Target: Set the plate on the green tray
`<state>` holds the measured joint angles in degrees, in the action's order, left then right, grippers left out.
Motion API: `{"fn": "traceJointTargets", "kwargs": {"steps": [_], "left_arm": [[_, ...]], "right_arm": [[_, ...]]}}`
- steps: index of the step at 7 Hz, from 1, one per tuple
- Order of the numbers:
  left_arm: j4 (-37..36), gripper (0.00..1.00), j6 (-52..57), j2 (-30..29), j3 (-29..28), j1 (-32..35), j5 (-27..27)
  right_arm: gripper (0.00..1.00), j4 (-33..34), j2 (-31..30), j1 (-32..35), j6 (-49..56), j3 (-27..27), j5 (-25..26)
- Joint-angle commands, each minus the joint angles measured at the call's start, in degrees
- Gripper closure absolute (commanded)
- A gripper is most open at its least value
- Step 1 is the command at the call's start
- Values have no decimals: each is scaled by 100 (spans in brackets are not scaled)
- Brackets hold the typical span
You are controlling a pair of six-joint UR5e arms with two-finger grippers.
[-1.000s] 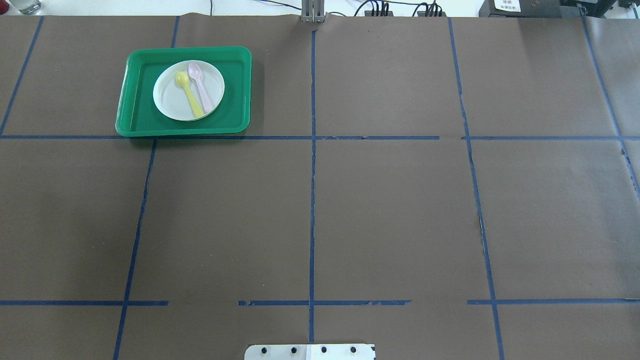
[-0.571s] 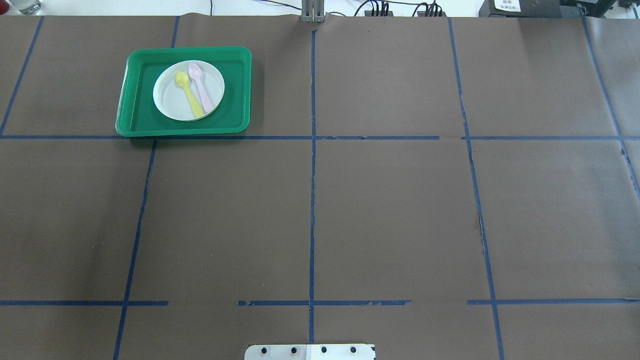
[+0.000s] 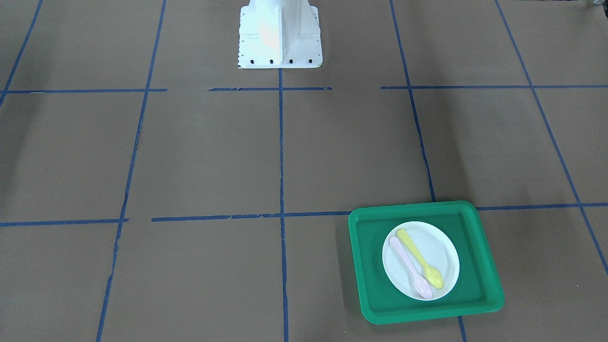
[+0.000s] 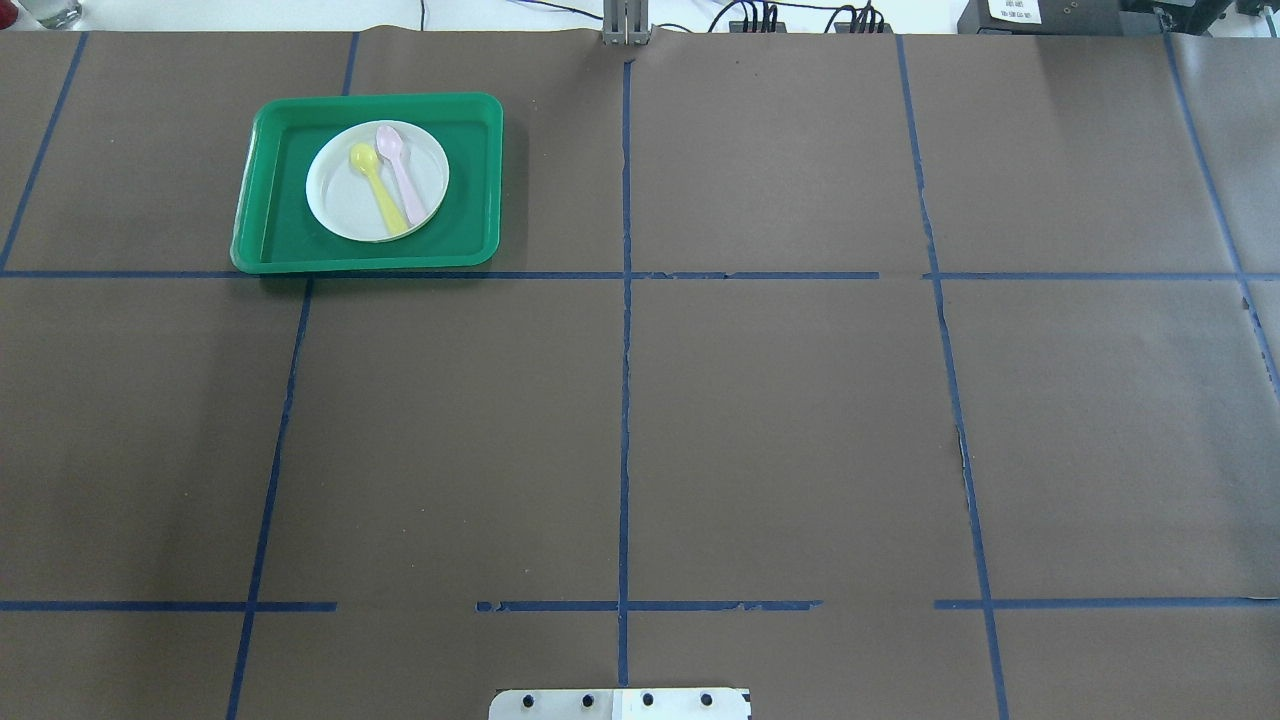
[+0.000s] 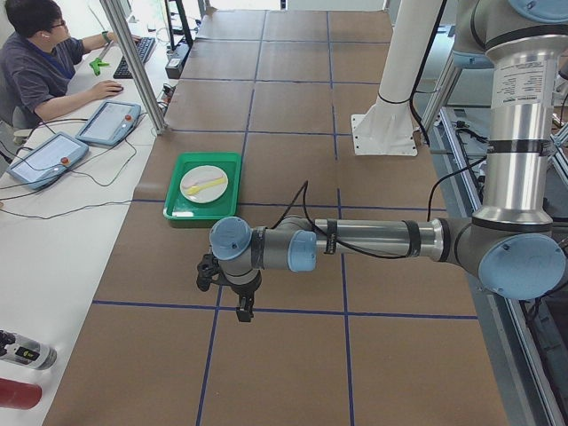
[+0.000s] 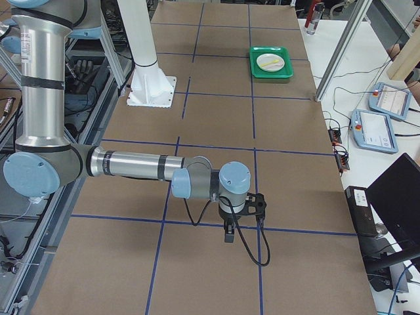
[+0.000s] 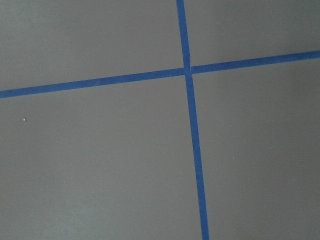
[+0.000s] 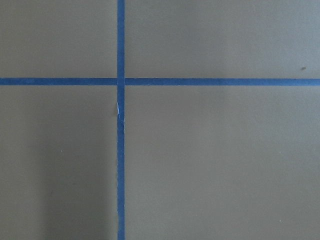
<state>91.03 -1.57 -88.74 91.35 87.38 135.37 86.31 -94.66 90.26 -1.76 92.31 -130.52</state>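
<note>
The white plate [image 4: 345,205] lies inside the green tray [image 4: 262,250] at the far left of the table, with a yellow spoon [image 4: 380,195] and a pink spoon [image 4: 404,180] on it. The plate [image 3: 442,251] and tray [image 3: 370,266] also show in the front-facing view. Neither gripper shows in the overhead or front views. The left gripper [image 5: 241,309] hangs high over bare table, well short of the tray [image 5: 190,214]. The right gripper [image 6: 228,236] hangs over the table far from the tray [image 6: 260,73]. I cannot tell whether either is open or shut. Both wrist views show only brown paper and blue tape.
The robot's white base [image 3: 280,42] stands at the middle of the near table edge. An operator [image 5: 35,62] sits at a side desk with tablets [image 5: 106,122] beyond the tray. Blue tape lines [image 4: 625,400] grid the brown table cover.
</note>
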Motion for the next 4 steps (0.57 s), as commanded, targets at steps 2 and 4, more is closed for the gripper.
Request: {"fn": "traceJointTargets", "kwargs": {"steps": [2,4], "left_arm": [[597,0,-308,85,199,164,33],[732,0,-326,85,199,410,24]], "right_arm": [[0,0,0,0,0,-3,0],[0,0,0,0,0,-3,0]]}}
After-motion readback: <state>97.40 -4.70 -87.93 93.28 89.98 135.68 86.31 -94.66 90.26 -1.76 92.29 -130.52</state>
